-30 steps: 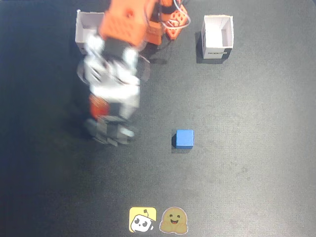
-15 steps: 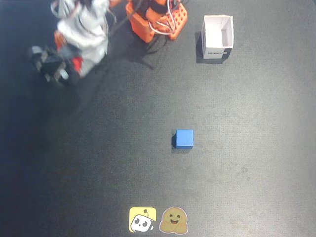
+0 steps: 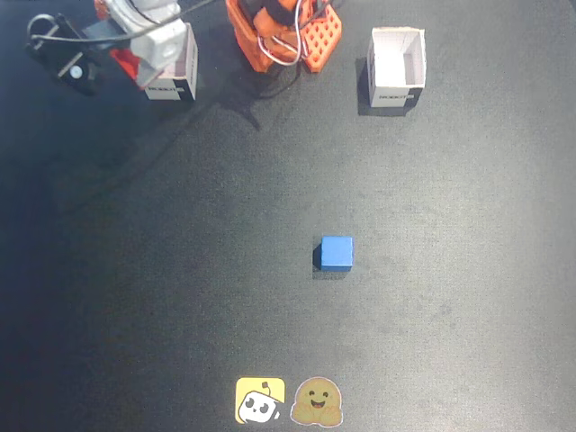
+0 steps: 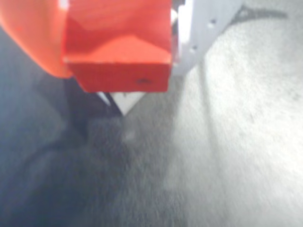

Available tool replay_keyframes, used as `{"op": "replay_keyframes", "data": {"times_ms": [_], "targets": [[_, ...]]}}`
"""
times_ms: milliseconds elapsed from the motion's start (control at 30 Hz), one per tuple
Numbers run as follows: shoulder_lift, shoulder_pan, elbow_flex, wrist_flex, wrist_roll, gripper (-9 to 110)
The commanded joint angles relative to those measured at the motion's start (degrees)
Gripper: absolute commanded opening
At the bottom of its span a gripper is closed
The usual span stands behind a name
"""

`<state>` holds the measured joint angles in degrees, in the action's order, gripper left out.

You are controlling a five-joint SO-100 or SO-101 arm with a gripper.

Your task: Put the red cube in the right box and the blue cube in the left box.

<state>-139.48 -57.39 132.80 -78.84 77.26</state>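
Observation:
The red cube (image 4: 118, 61) fills the top of the wrist view, clamped between an orange finger (image 4: 33, 38) and a white finger (image 4: 203, 33) of my gripper (image 4: 118, 47). In the fixed view my gripper (image 3: 135, 56) is at the top left, over and partly hiding the left white box (image 3: 173, 88). A white corner (image 4: 125, 101) shows just below the cube in the wrist view. The blue cube (image 3: 337, 253) lies alone on the dark mat near the middle. The right white box (image 3: 396, 94) stands open and empty at the top right.
The orange arm base (image 3: 283, 36) with its cables stands at the top centre between the boxes. A black part with a cable (image 3: 67, 56) sticks out at the far top left. Two stickers (image 3: 261, 400) (image 3: 317, 402) lie at the bottom edge.

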Motion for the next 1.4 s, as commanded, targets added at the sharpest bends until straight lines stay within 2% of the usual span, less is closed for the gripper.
{"op": "replay_keyframes", "data": {"times_ms": [0,267,633,967,1200,1367], "targets": [[-3.7,-1.8,0.7,-0.8,1.9,12],[-15.0,-3.9,5.9,-5.4,5.4,12],[-12.7,-11.1,5.5,-5.0,4.3,14],[-12.2,-10.5,5.3,-4.7,4.0,20],[-12.0,-11.0,5.2,-4.5,3.1,9],[-10.5,-8.7,2.3,-3.2,0.6,7]]}}
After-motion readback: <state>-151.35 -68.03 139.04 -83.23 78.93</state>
